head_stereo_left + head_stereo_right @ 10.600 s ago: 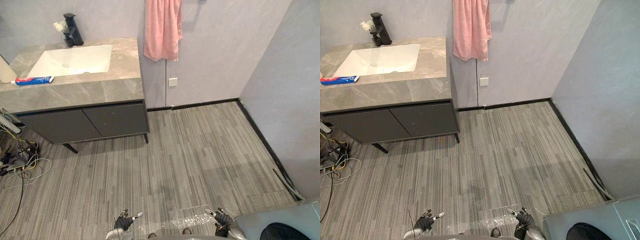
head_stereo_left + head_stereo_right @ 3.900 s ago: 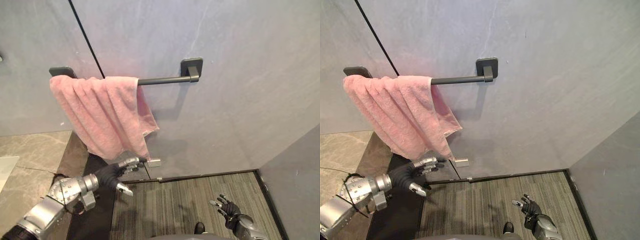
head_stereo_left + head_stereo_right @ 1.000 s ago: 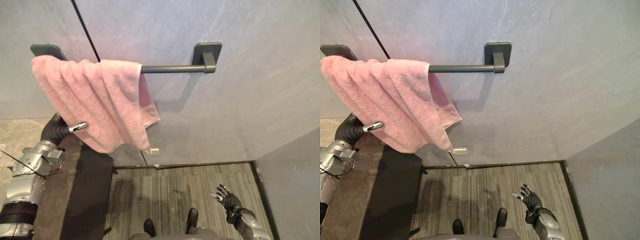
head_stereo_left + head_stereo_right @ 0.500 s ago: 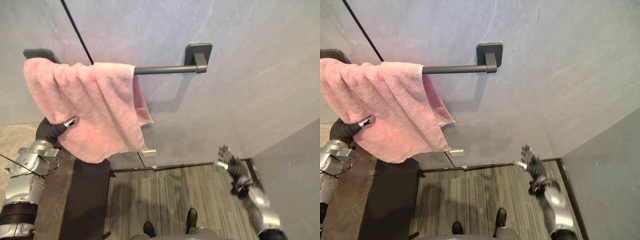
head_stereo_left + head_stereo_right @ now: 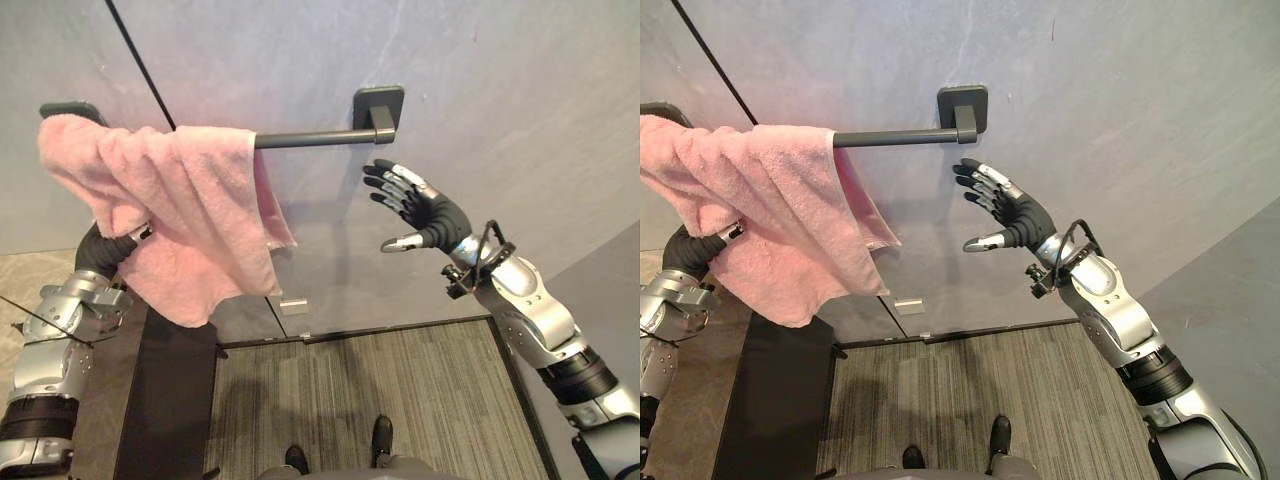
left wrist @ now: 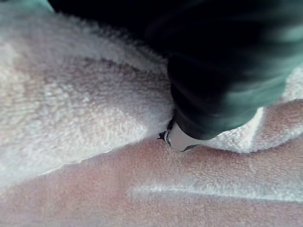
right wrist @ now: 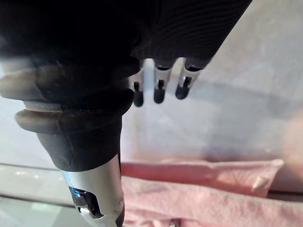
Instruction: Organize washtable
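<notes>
My right hand (image 5: 432,218) is up by the towel bar (image 5: 310,138), spread wide, holding nothing. And my left hand (image 5: 108,250) is buried in the pink towel (image 5: 190,210), gripping it.

Soft light from above fills your head views. The wall (image 5: 480,90) is brightest across the upper middle of the frame and dims toward the lower right. The towel bar (image 5: 310,138) casts a soft-edged shadow just below itself, and the towel (image 5: 190,220) casts a faint one along its lower right edge. The floor (image 5: 400,400) at the bottom is dim. In the left wrist view the left hand (image 6: 222,71) reads near black against brightly lit terry. In the right wrist view the right hand (image 7: 85,94) is dark before a pale, hazy background.
</notes>
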